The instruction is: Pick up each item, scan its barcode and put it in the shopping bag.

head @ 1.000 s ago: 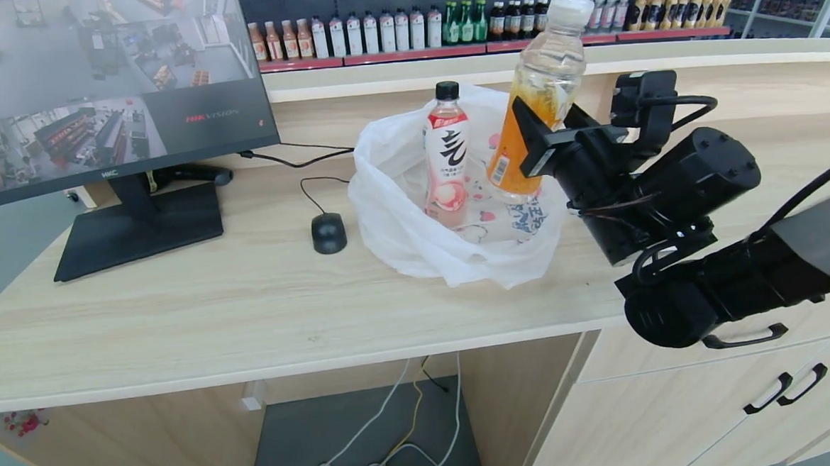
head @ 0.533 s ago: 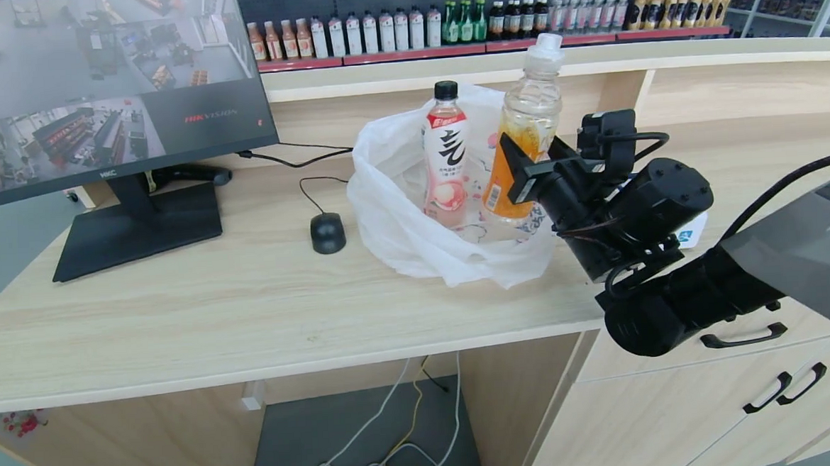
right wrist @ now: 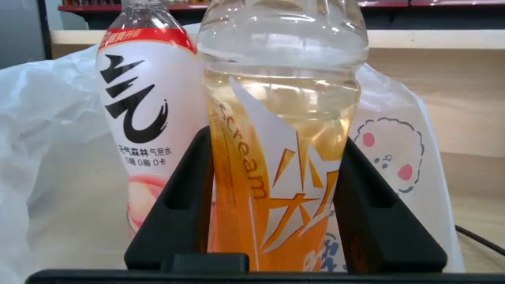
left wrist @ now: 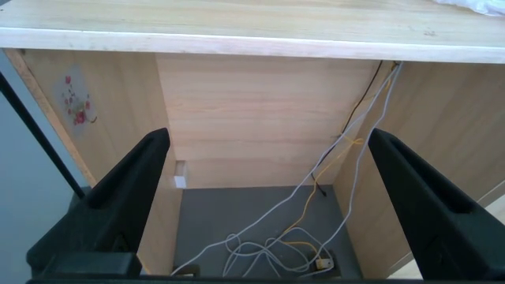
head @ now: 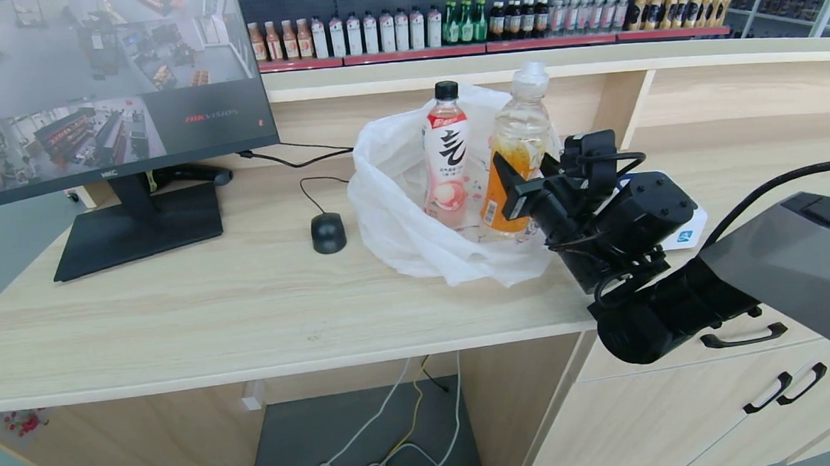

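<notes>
Over bag (head: 400,226) mouth: right gripper (head: 519,188) pinches orange bottle (head: 520,135), base low inside, just beside pink bottle (head: 445,160). Lower straight, no nudge to pink bottle; release once base seats. Left gripper (left wrist: 268,197) spread wide, in front of counter (left wrist: 237,31).

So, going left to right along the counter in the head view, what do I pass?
monitor → mouse → pink-label bottle → orange-label bottle. Both bottles stand upright.
</notes>
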